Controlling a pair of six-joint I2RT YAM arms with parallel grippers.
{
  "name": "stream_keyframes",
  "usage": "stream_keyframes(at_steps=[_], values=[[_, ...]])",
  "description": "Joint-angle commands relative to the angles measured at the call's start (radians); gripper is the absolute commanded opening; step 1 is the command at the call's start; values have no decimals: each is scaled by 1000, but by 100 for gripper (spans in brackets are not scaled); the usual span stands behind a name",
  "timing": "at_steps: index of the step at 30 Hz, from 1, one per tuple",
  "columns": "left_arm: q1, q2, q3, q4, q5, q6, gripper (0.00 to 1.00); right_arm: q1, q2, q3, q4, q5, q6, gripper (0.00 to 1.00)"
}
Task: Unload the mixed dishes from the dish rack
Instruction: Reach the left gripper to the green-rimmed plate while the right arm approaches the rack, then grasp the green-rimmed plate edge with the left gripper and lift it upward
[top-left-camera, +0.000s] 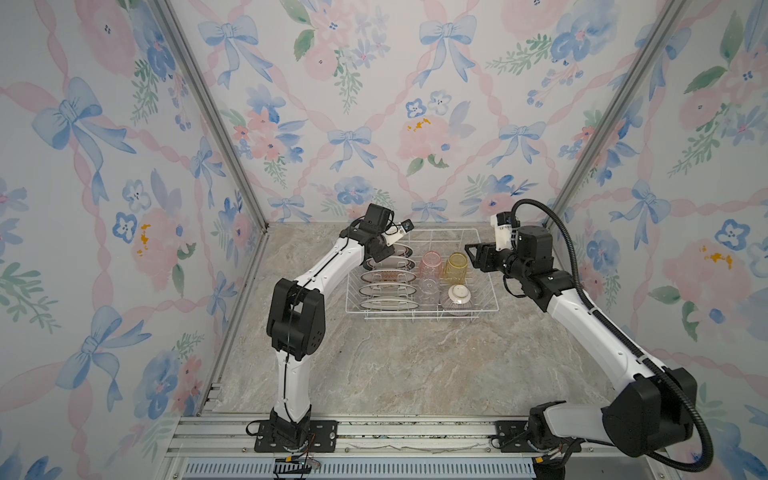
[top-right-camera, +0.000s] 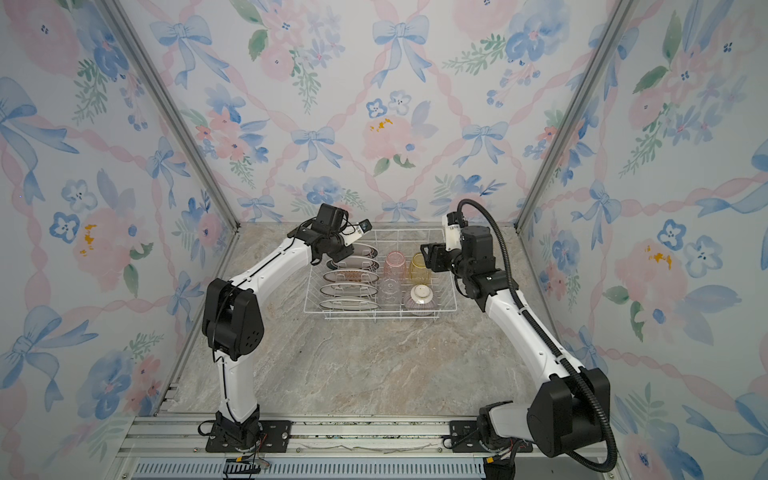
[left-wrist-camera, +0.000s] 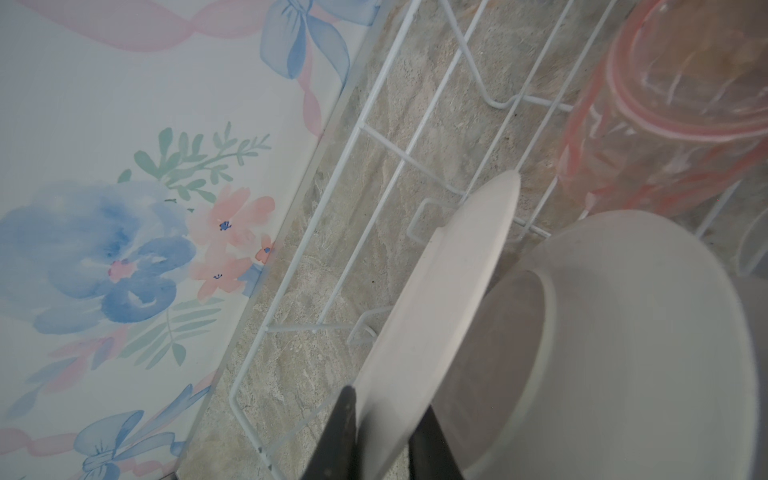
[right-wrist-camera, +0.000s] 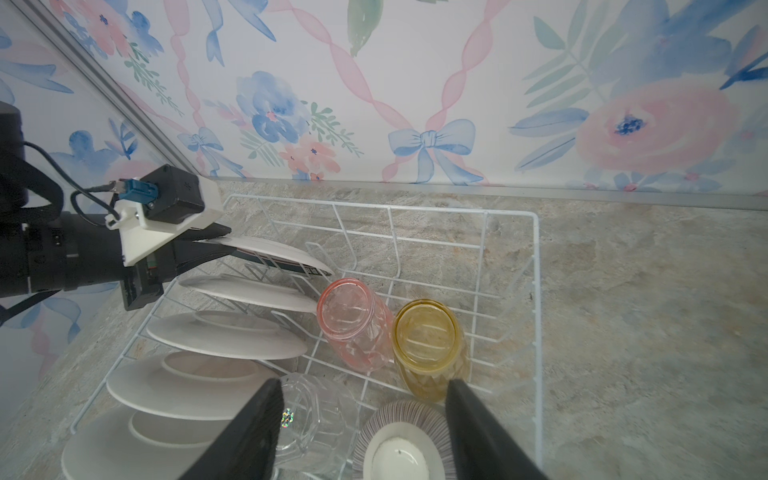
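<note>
Entry: one white wire rectangular dish rack (top-left-camera: 493, 291), placed at the back of the marbled beige worktop (top-left-camera: 395, 374), between the two arms. In its left half we count five round white dark-rimmed plates (top-left-camera: 388, 304) standing on edge in the dividers; the middle plate (top-left-camera: 388, 276) bears an orange sunburst. In its right half we list a pink glass tumbler (top-left-camera: 431, 264) and a yellow glass tumbler (top-left-camera: 456, 264) side by side at the back, a clear glass tumbler (top-left-camera: 430, 291) in front of the pink one, and a small purple-striped bowl (top-left-camera: 456, 297) turned upside down in front of the yellow one. The left hand (right-wrist-camera: 226, 240) is narrow, pinching the rim of the farthest plate (right-wrist-camera: 282, 253). The right hand (right-wrist-camera: 363, 382) is spread wide and grips nothing; we note it hovering over the rack's right side, near the yellow tumbler.
</note>
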Motion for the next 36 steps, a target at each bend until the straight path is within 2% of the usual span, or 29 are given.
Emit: stream_keyframes(at_steps=[1,5,7,9,14,24,36], values=[[12,36,29,-28,2,24,17,8,14,8,24,-12,13,65],[15,46,44,-27,4,32,13,8,21,9,27,-15,17,65],[17,49,47,-27,5,35,4,8,23,9,28,-16,20,65],[21,53,50,-27,9,35,1,8,26,9,30,-16,23,65],[27,58,53,-24,1,24,0,8,29,6,35,-18,28,65],[27,53,71,15,-105,-21,0,11,25,-1,36,-16,38,65],[29,-60,52,90,-122,-181,0,16,13,-18,51,-25,54,64]])
